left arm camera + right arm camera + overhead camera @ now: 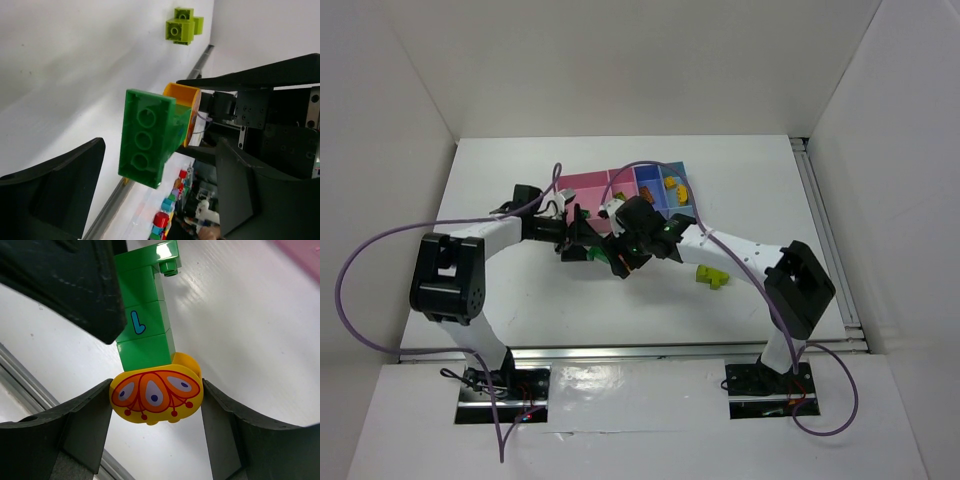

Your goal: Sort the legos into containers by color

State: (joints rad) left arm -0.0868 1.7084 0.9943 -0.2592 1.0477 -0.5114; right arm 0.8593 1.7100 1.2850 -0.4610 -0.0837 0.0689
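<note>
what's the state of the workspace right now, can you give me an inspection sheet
surface: white table
job's things: row of bins at far centre; yellow bricks in the light blue end; lime brick loose on the table; green brick joined to yellow printed piece, between the two grippers
clutter: nothing seen
grippers: right gripper shut on yellow printed piece; left gripper open, fingers either side of green brick with gaps showing
cables: purple cable loops off the left arm; second cable arches over the bins
surroundings: white walls; metal rail along the table's right edge
</note>
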